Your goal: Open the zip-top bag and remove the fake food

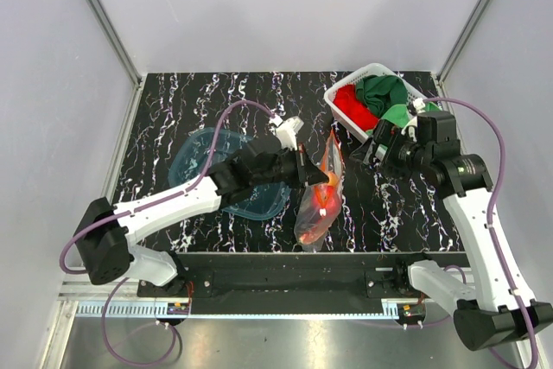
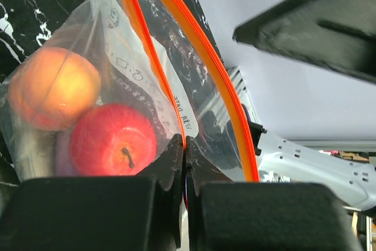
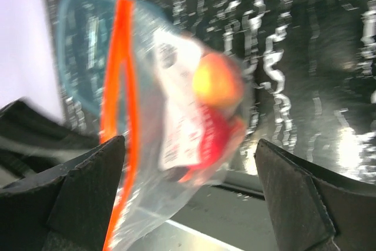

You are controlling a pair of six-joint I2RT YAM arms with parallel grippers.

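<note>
Zip-top bag [image 1: 320, 200] hung just below the centre of the overhead view, over the black marbled table [image 1: 190, 101] that filled a white-walled booth with metal corner posts. A blue tub [image 1: 194, 162] lay at centre left of the table, partly under the left arm. A white basket [image 1: 339, 97] of red and green cloths stood at the upper right.

The left gripper [image 2: 184, 145] was clamped tight on one lip of the bag, right at the orange zip strip [image 2: 205, 45]. Whether the bag's bottom rested on the table could not be told. The right gripper [image 1: 367, 151] was spread wide, just right of the bag and apart from it.

In the left wrist view the strip's two halves ran apart, so the mouth looked at least partly open. At the bag's lower end a red apple [image 2: 114, 139] touched a peach-coloured fruit [image 2: 56, 89], beside the white label [image 3: 179, 127].

The likely trouble was the grip. It was a thin, slick film pinched by a single lip, with both fruits weighing on it. A tug from the other side could pull it free, and loose round fruit would probably roll on that smooth, hard tabletop. The glossy fruit might also slip from closing fingers.
</note>
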